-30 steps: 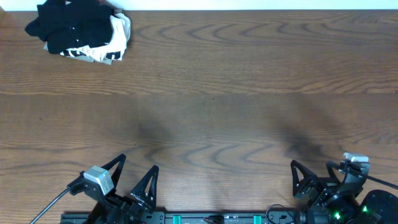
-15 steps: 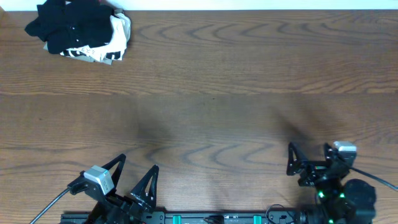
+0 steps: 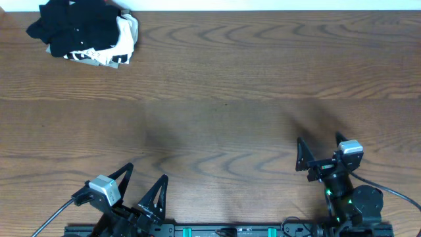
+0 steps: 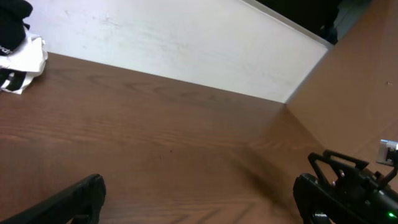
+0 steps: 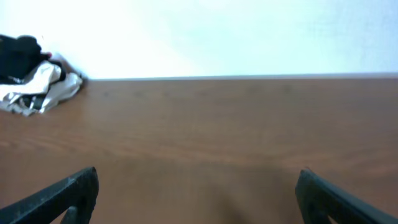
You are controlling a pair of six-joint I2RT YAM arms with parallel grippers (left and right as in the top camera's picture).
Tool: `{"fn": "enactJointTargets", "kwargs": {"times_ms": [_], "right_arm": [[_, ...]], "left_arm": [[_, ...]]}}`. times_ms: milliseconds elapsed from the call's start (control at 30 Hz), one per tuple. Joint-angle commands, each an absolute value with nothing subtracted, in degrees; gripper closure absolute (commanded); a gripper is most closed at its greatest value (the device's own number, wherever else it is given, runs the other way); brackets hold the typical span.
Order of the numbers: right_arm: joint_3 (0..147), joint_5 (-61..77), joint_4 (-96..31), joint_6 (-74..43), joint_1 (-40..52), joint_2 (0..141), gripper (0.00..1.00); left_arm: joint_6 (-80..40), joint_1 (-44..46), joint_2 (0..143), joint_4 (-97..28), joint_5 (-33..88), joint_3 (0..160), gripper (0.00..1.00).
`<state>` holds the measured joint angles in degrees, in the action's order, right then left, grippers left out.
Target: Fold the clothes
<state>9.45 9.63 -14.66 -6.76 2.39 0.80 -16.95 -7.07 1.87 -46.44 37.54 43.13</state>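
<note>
The black shirt (image 3: 72,26) lies crumpled at the table's far left corner, partly on top of a white bundle with black lettering (image 3: 122,36). It also shows in the left wrist view (image 4: 12,12) and in the right wrist view (image 5: 18,46). My left gripper (image 3: 145,174) is open and empty at the front left edge, far from the shirt; its fingers frame bare wood (image 4: 199,186). My right gripper (image 3: 319,141) is open and empty at the front right, over bare table (image 5: 198,180).
The white bundle shows under the shirt in the wrist views (image 4: 22,59) (image 5: 43,87). A white wall (image 5: 217,37) runs along the table's far edge. The right arm (image 4: 354,186) shows in the left wrist view.
My right gripper has moved away from the front edge, toward the table's middle and a little left. The left arm and the shirt have not moved.
</note>
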Motion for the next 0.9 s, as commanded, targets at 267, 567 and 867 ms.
{"fn": "enactJointTargets", "kwargs": {"times_ms": [267,567,867], "right_arm": [[3.09,10.09,-4.25,-1.39,2.17,0.30,0.01],[0.30,10.11,-2.98,-0.30,-0.73,0.27,0.01],[0.30,13.52,-3.01,9.34,-2.11,0.27,0.01]], "left_arm": [[-17.50,-7.16,1.48,-46.28,38.37,42.96,0.02],[-17.50,-7.16,1.48,-46.28,38.37,42.96,0.02],[-17.50,-7.16,1.48,-46.28,38.37,42.96,0.02]]}}
